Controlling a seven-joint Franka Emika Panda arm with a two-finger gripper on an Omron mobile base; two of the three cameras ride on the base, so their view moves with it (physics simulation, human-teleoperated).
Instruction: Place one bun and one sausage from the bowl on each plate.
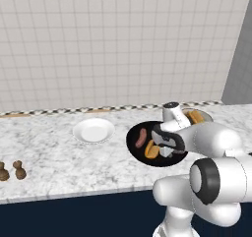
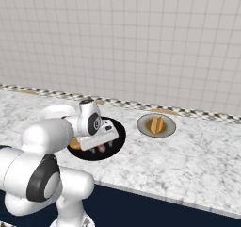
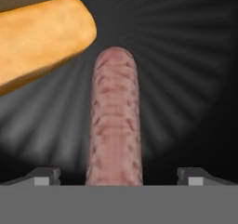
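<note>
The robot's white arm covered part of the wide black bowl [image 1: 134, 141]; the pink sausage [image 3: 115, 125] ran off the hand view's lower edge.

You face a wall of pale square tiles [image 1: 113, 39] rising behind a white, grey-veined marble counter [image 1: 49, 155]. A thin checkered trim strip [image 2: 197, 112] runs where the two meet. A plain grey wall panel [image 1: 239, 71] stands at the far right, and dark navy cabinet fronts [image 2: 164, 213] sit beneath the counter edge.
</note>
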